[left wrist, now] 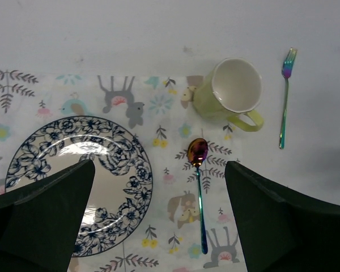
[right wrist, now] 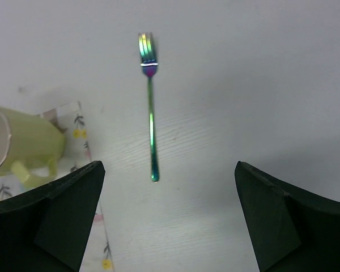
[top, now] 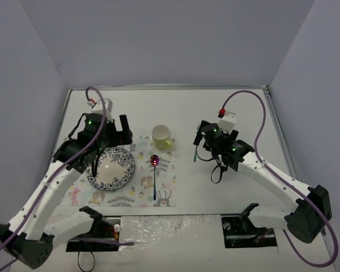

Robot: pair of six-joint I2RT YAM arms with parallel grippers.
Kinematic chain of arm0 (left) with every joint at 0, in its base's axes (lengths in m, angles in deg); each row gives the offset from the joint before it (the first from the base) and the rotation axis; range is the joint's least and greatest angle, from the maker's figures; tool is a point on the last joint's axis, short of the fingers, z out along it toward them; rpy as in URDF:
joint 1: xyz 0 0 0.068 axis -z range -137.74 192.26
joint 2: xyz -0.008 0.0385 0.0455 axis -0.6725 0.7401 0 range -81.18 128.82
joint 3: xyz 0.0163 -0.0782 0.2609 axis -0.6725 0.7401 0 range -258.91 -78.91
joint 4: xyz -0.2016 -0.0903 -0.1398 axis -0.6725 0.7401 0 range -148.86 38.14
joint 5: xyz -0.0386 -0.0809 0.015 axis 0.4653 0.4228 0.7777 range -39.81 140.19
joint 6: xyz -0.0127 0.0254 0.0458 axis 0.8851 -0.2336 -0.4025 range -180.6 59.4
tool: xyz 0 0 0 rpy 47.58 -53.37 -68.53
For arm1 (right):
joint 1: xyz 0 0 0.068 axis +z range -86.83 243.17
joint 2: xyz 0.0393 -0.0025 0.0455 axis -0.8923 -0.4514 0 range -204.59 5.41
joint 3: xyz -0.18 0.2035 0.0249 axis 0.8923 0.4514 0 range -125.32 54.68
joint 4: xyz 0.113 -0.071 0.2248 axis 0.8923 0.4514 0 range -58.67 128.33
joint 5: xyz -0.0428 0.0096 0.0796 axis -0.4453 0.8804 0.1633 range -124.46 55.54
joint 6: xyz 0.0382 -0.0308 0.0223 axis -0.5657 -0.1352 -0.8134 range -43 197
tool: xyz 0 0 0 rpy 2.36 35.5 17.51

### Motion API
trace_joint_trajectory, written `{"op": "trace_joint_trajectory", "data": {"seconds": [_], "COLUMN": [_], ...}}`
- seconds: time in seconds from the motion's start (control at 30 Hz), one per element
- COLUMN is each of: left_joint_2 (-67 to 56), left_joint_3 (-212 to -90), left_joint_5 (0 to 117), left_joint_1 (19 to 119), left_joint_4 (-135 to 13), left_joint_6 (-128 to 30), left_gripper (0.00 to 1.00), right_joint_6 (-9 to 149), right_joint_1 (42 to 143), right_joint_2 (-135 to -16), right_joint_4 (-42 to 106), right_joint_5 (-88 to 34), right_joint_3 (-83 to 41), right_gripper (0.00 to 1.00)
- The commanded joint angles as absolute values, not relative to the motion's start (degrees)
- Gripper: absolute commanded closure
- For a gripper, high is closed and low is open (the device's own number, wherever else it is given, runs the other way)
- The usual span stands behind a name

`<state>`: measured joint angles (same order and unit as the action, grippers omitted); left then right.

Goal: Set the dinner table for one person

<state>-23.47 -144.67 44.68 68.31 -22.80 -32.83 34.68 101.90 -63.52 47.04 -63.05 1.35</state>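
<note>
On the white dinner table (top: 238, 102) lies a floral placemat (top: 164, 195). On the mat are a blue-patterned plate (top: 110, 168), an iridescent spoon (top: 154, 175) and a pale yellow-green mug (top: 161, 136). An iridescent fork (top: 194, 153) lies on the bare table just right of the mat. My left gripper (left wrist: 158, 226) hangs open above the mat between plate (left wrist: 102, 141) and spoon (left wrist: 199, 192), holding nothing. My right gripper (right wrist: 170, 226) is open and empty above the table. The fork (right wrist: 151, 107) lies flat just beyond its fingers, tines pointing away, and the mug (right wrist: 22, 147) is to their left.
Grey walls close in the table at the back and both sides. Purple cables loop off both wrists. The arm bases and two dark openings sit at the near edge (top: 170, 226). In the left wrist view the mug (left wrist: 229, 90) has the fork (left wrist: 284, 102) to its right.
</note>
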Motion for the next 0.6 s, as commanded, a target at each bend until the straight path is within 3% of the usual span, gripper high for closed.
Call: {"op": "trace_joint_trajectory", "data": {"seconds": [0.0,0.2,0.57], "left_joint_2": [-14.7,0.4,22.6], "left_joint_3": [-153.1,-166.1,-183.6], "left_joint_5": [37.0,29.9,28.1], "left_joint_1": [77.8,86.4,95.3], "left_joint_4": [-28.1,-29.8,-36.3], "left_joint_6": [-30.1,-29.0,-35.6], "left_gripper": [0.03,0.03,0.03], "right_joint_6": [38.9,40.2,37.8], "right_joint_1": [95.3,85.9,83.8], "right_joint_2": [-56.4,-51.2,-39.0], "right_joint_4": [46.4,46.4,46.5], "right_joint_5": [-63.3,-58.6,-57.7], "right_joint_3": [3.2,8.0,16.5], "right_gripper": [0.03,0.01,0.01]}}
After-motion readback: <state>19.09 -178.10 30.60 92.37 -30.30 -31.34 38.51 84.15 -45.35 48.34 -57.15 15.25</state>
